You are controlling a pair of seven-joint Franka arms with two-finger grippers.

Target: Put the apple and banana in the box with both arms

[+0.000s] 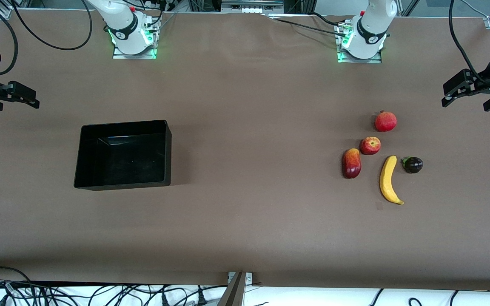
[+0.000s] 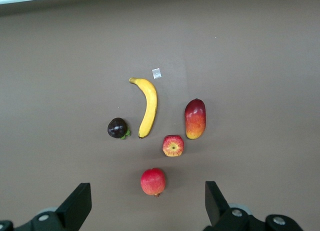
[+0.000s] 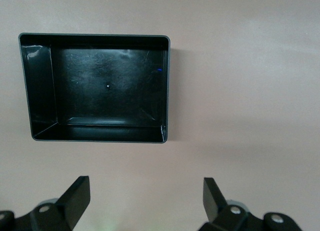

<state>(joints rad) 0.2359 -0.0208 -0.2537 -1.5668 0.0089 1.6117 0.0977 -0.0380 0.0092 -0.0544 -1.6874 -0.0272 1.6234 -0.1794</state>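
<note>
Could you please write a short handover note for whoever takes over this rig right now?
Left gripper: open, empty, up over the left arm's end of the table.
Right gripper: open, empty, up over the right arm's end.
Box: empty, toward the right arm's end.
Apple and banana: on the table toward the left arm's end, the banana nearer the front camera. Around them lie a pomegranate, a mango and a dark purple fruit; leave those.
Done: nothing yet.
Left: get the apple and banana into the box.
</note>
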